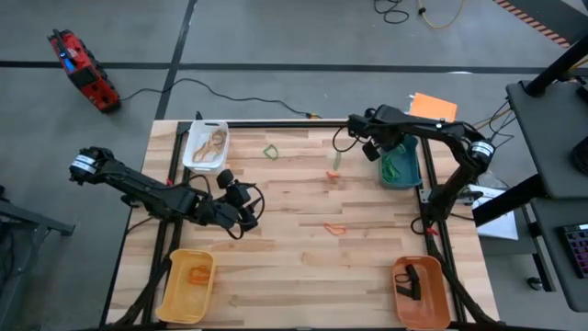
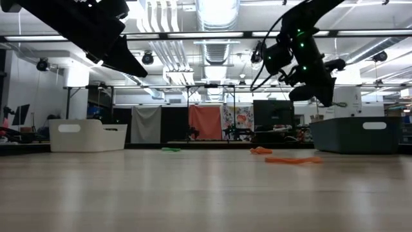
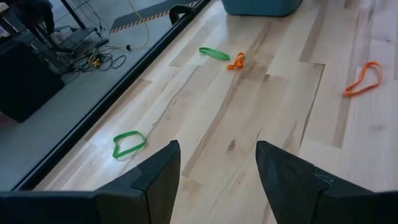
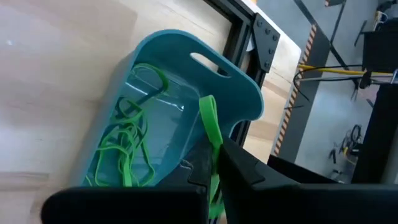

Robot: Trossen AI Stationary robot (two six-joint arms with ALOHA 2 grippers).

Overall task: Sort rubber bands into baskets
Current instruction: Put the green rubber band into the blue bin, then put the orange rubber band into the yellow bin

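sorting partly done: green bands are gathered in the teal basket (image 4: 186, 87), over which the right claw (image 4: 214, 168), pressed together, pinches another green rubber band (image 4: 210, 127). four bands are left on the table (image 1: 294, 276). the left claw (image 3: 217, 180) is spread, unladen.

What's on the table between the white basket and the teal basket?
In the high view, between the white basket and the teal basket lie a green band and, nearer the teal one, a green-and-orange pair.
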